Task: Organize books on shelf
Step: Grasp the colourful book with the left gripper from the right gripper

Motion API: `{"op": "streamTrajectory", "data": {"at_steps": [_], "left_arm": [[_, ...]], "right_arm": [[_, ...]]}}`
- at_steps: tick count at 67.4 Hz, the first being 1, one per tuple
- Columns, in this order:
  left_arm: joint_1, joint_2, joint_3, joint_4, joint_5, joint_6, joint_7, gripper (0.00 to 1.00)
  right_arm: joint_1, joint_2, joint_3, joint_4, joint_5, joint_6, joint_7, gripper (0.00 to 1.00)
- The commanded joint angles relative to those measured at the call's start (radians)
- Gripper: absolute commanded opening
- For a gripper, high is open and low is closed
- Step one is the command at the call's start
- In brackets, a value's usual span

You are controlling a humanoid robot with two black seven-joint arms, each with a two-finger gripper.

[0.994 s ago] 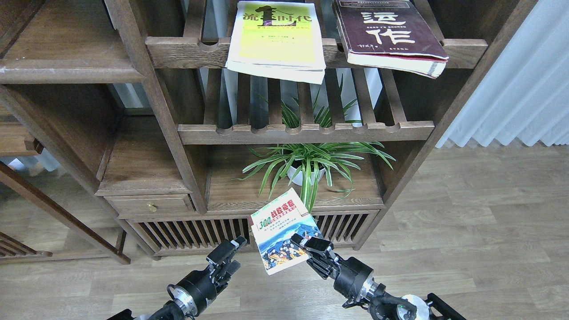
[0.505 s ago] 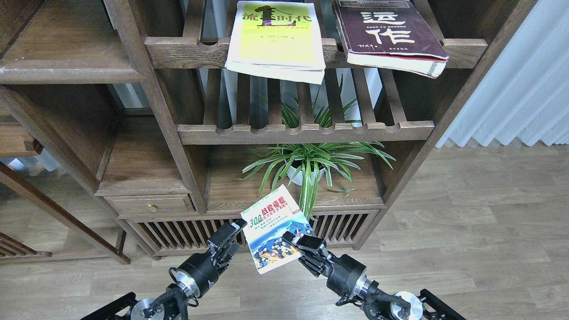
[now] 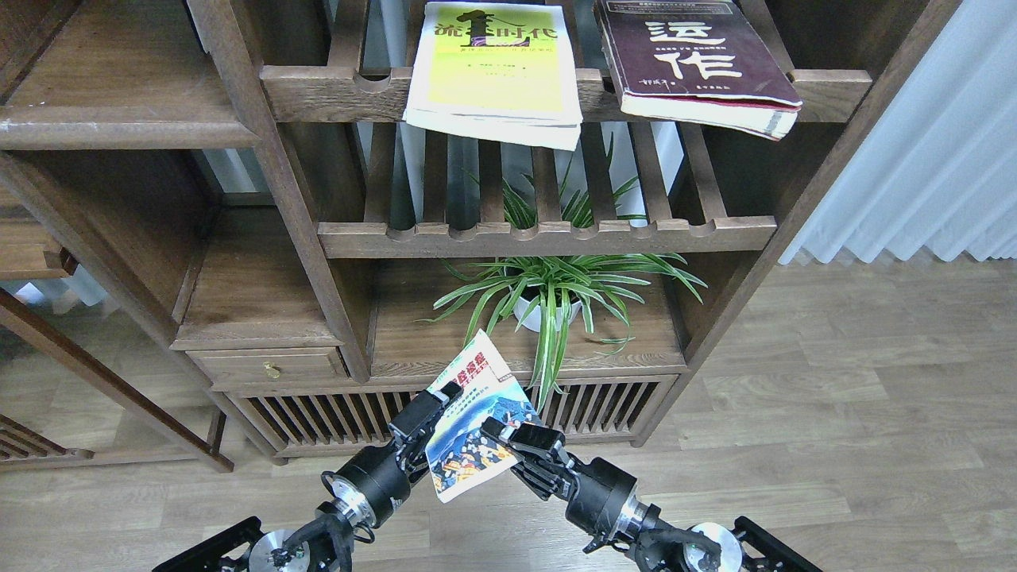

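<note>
A yellow-green book [image 3: 494, 67] and a thick maroon book [image 3: 695, 63] lie flat on the top slatted rack, both overhanging its front rail. My right gripper [image 3: 504, 435] is shut on the lower right edge of the small "300" book [image 3: 470, 425] and holds it tilted in the air, low in front of the cabinet. My left gripper [image 3: 429, 417] is at the book's left edge, with one finger [image 3: 438, 401] over the cover and the other hidden behind the book. The solid dark-brown shelf [image 3: 119, 127] is at the upper left and bare.
A potted spider plant [image 3: 548, 306] stands on the low board behind the held book. A second slatted rack [image 3: 548, 234] is above the plant. A drawer with a brass knob [image 3: 272, 369] is lower left. A white curtain [image 3: 937, 159] hangs at the right over a wooden floor [image 3: 834, 413].
My right gripper has carried the "300" book to the left and a little up. My left gripper has moved up and right until its fingers reach the book's left edge.
</note>
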Motion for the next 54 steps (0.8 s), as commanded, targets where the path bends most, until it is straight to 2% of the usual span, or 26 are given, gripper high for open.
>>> {"op": "streamTrajectory", "data": {"at_steps": [1, 6, 7, 11, 12, 14, 18, 27, 46, 54], "left_arm": [[0.001, 0.0, 0.0, 0.0, -0.005, 0.0, -0.008, 0.77], [0.001, 0.0, 0.0, 0.003, -0.014, 0.0, -0.021, 0.66], [0.001, 0.0, 0.0, 0.008, -0.023, 0.0, -0.03, 0.6], [0.001, 0.0, 0.0, 0.017, -0.054, 0.0, -0.053, 0.44], [0.001, 0.0, 0.0, 0.02, -0.072, 0.0, -0.063, 0.37], [0.001, 0.0, 0.001, 0.023, -0.086, 0.0, -0.071, 0.29], [0.001, 0.0, 0.004, 0.042, -0.126, 0.0, -0.09, 0.06], [0.001, 0.0, 0.016, 0.058, -0.126, 0.0, -0.088, 0.01], [0.0, 0.0, 0.049, 0.078, -0.124, 0.0, -0.076, 0.0], [0.0, 0.0, 0.072, 0.101, -0.123, 0.0, -0.053, 0.0]], "right_arm": [[0.0, 0.0, -0.002, 0.0, 0.0, 0.0, -0.001, 0.06], [0.0, 0.0, -0.003, 0.0, 0.0, 0.0, -0.001, 0.06], [0.0, 0.0, -0.006, 0.0, 0.001, 0.0, -0.001, 0.06], [0.0, 0.0, -0.006, 0.0, 0.001, 0.0, -0.001, 0.06], [0.0, 0.0, -0.006, 0.0, 0.001, 0.0, -0.001, 0.06], [0.0, 0.0, -0.006, 0.0, 0.001, 0.0, -0.001, 0.06], [0.0, 0.0, -0.006, 0.0, 0.001, 0.0, -0.001, 0.06], [0.0, 0.0, -0.008, 0.0, 0.001, 0.0, -0.002, 0.07], [0.0, 0.0, -0.008, -0.001, 0.0, 0.0, -0.002, 0.08], [0.0, 0.0, -0.008, -0.014, -0.008, 0.0, 0.001, 0.2]]}}
